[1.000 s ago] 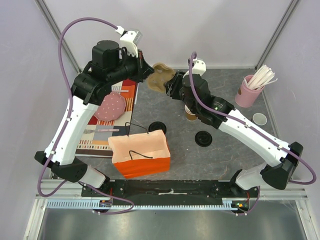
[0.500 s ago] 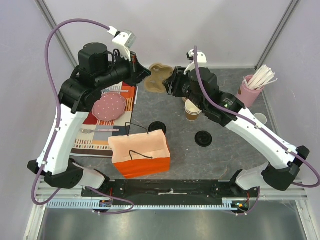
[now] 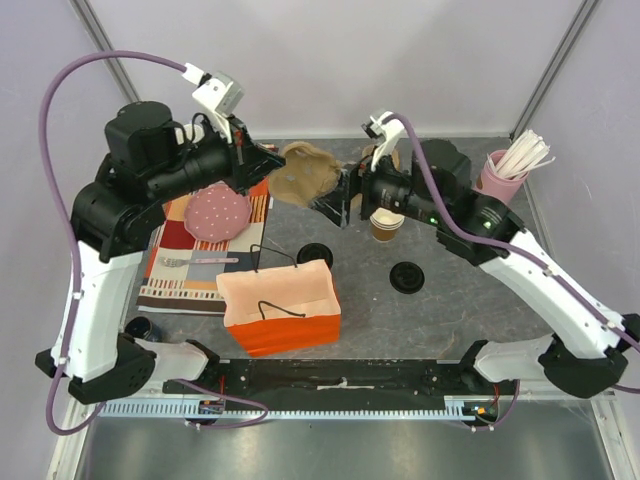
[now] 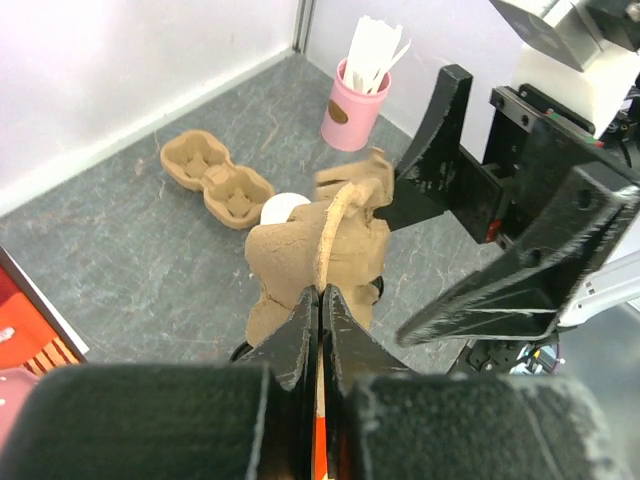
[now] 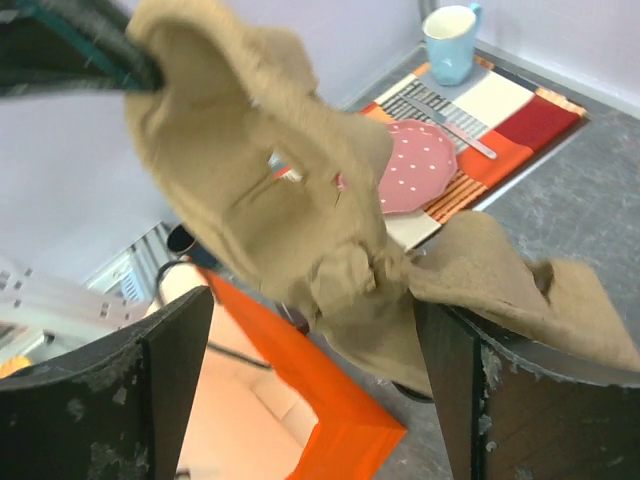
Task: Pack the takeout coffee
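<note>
No lidded takeout coffee shows in any view. A lidless brown paper cup (image 3: 385, 224) with a cream rim stands on the grey table under my right arm. Two black lids (image 3: 315, 254) (image 3: 407, 276) lie loose near it. My left gripper (image 3: 270, 160) (image 4: 320, 292) is shut on the edge of a brown pulp cup carrier (image 3: 305, 175) (image 4: 320, 245), held in the air. My right gripper (image 3: 340, 200) (image 5: 318, 300) is open. The carrier (image 5: 300, 180) hangs between its fingers without being pinched.
An orange paper bag (image 3: 280, 305) (image 5: 300, 400) stands open below the grippers. A striped placemat (image 3: 165, 285) holds a pink plate (image 3: 220, 212) and a blue mug (image 5: 450, 40). A pink cup of stirrers (image 3: 500, 180) (image 4: 355, 105) is back right. A second carrier (image 4: 215, 180) lies on the table.
My right gripper has opened and let go of the carrier. My left arm has swung left and drawn the carrier with it. The right gripper moved a little higher and left.
</note>
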